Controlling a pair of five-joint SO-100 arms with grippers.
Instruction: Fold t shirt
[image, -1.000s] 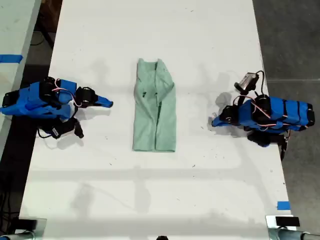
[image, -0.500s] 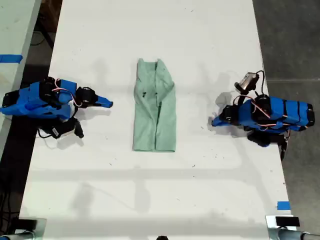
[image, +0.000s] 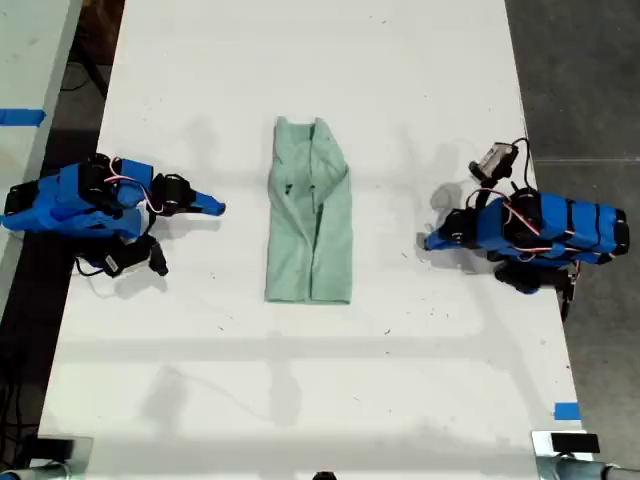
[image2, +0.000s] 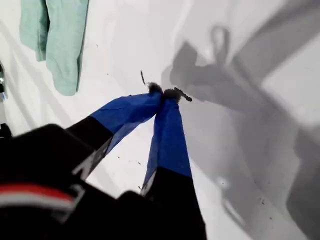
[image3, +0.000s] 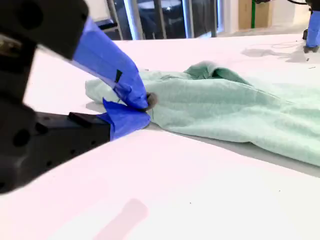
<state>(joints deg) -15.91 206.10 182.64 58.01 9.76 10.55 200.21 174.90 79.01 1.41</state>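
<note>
Mint-green t shirt lies folded lengthwise between my first gripper and my second gripper, both pinched together, empty. Grabbing one layer could undo the fold.

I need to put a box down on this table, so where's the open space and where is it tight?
The table is bare between the shirt and the exterior view's bottom edge, and bare again above the shirt's collar end. Narrower bare strips lie between the shirt and each gripper. It is tightest at the exterior view's left and right edges, where the arms sit.
</note>
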